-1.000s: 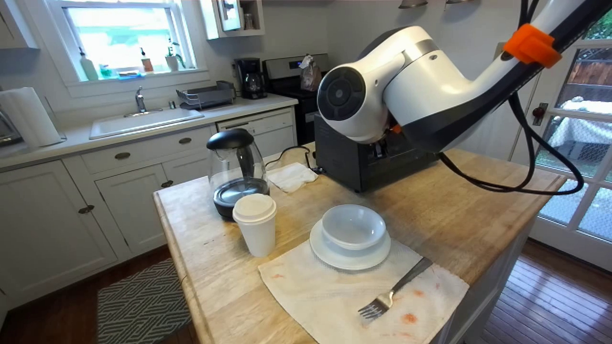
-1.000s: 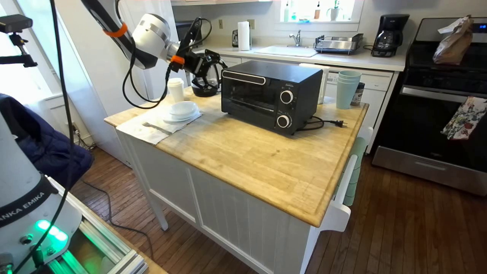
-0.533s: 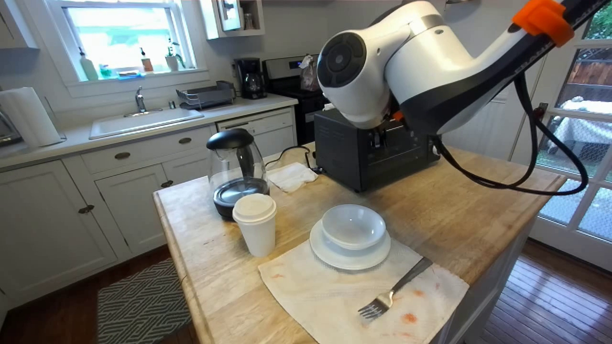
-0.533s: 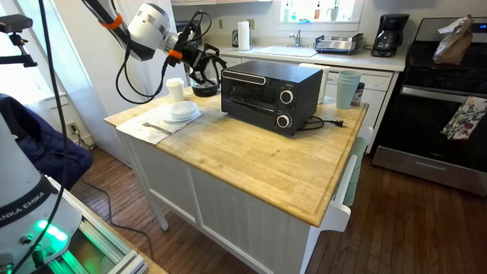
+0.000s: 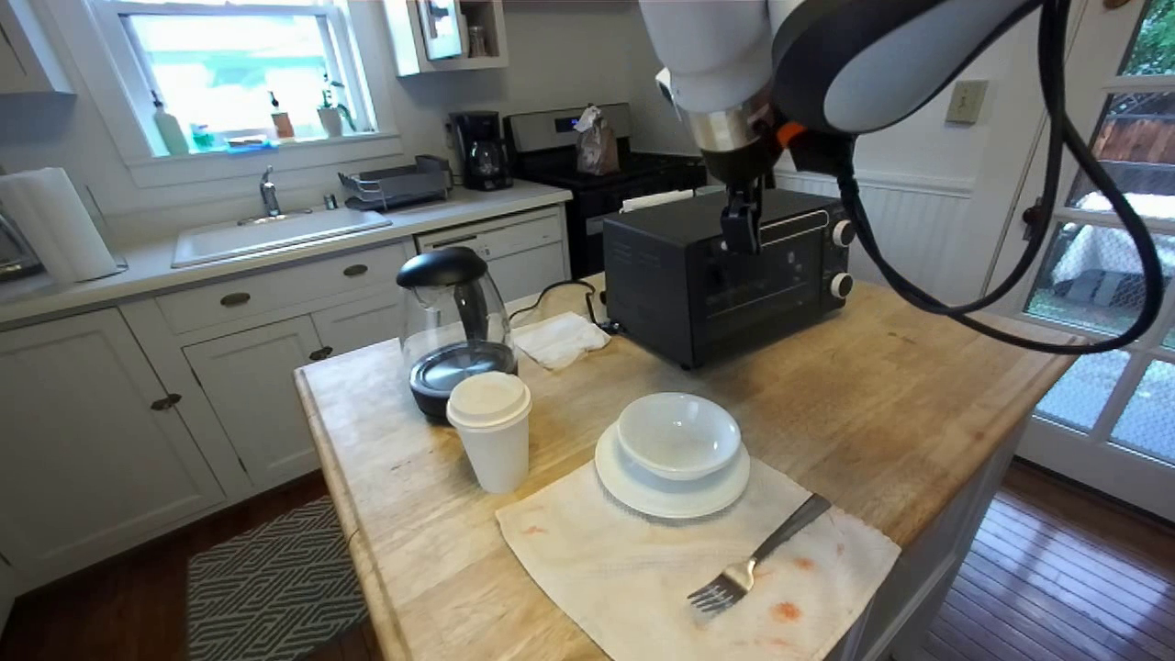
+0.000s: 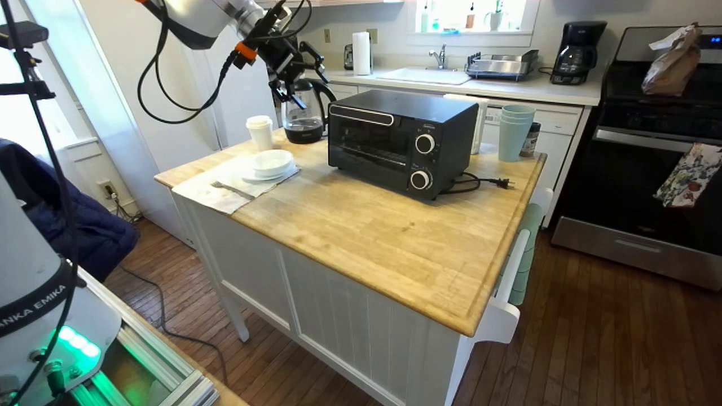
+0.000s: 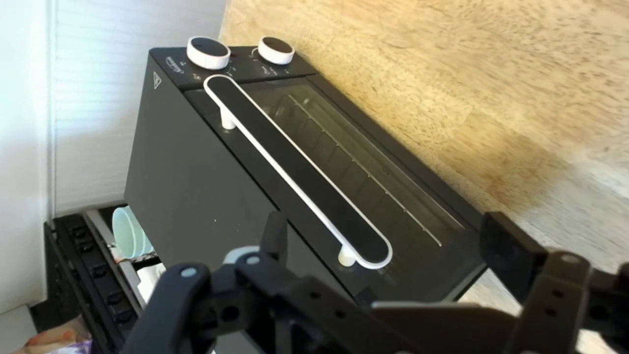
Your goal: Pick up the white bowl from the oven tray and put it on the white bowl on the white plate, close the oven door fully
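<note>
Spread and empty, the gripper [image 7: 393, 243] hangs near one end of the handle [image 7: 304, 177] running along the oven [image 7: 196, 187] front. Off that same oven end, the bowl [image 5: 679, 436] sits over the plate [image 5: 675, 501].

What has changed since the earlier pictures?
In an exterior view, the gripper has risen and shifted slightly toward the picture's left, away from the toaster oven. It stands open in the wrist view; no grasp or release is visible. The oven door stays shut; the white bowl over the white plate, fork, lidded white cup and glass kettle haven't moved.
</note>
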`<state>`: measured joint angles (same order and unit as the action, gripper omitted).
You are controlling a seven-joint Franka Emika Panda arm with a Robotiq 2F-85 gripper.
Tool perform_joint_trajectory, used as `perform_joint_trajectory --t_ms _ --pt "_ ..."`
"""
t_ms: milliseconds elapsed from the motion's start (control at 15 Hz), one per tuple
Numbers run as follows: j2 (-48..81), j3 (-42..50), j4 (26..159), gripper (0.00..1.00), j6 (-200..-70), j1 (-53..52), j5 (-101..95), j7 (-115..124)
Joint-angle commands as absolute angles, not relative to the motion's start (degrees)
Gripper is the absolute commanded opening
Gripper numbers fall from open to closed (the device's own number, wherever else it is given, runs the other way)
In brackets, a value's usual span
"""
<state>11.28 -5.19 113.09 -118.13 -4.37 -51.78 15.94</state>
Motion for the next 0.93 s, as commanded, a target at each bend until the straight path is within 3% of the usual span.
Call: perform_joint_trajectory --t_ms 0,867 --pt "5.86 -4.16 115.17 1.0 -119.08 -3.75 -45.97 15.88" --pt "-6.34 -2.04 117.13 1.0 -109.12 -2.44 -33.64 29.32"
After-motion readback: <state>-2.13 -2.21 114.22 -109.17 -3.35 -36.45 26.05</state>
